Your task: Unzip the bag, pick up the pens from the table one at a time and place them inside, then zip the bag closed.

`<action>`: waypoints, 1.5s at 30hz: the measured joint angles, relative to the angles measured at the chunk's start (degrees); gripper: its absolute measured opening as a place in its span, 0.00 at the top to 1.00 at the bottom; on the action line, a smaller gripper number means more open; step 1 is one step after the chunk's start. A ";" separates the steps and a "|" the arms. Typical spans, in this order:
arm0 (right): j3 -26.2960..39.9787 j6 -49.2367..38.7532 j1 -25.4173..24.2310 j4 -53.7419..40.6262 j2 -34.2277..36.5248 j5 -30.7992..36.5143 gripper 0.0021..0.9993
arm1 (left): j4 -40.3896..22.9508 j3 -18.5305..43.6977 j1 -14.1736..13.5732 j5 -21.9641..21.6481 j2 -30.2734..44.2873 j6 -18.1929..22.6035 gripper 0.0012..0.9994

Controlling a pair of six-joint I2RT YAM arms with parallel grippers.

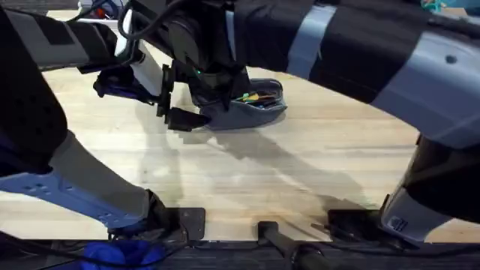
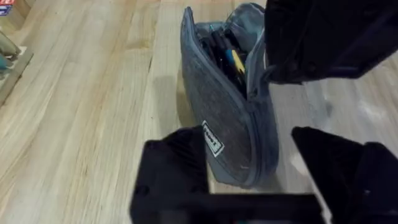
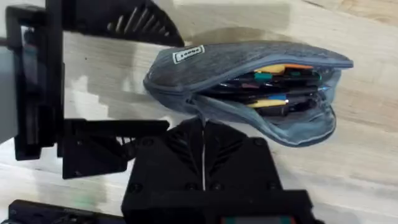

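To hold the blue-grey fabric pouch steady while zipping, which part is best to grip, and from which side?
Grip the blue-grey fabric pouch at its narrow zipped end, near the white label, closing across its two flat sides. That end is thin and firm; the other end gapes open with pens inside. The open left gripper straddles that end.

Matt felt-like grey cloth bag (white sewn label) on smooth pale wooden table.
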 joint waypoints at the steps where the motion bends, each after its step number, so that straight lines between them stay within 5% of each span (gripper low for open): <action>1: 0.00 -0.01 0.00 0.00 0.00 0.00 0.97 | 0.01 0.00 0.00 -0.02 0.00 -0.01 0.15; 11: 0.02 0.00 0.00 0.00 0.02 0.00 0.97 | 0.11 0.00 0.00 -0.05 0.00 -0.12 0.47; 19: 0.02 -0.01 0.00 0.00 0.01 0.00 0.97 | -0.11 0.00 -0.01 -0.21 0.00 -0.06 0.95; 45: 0.02 -1.33 -1.18 -2.53 0.01 -0.07 0.97 | -0.13 0.00 0.00 -0.22 0.00 -0.04 0.96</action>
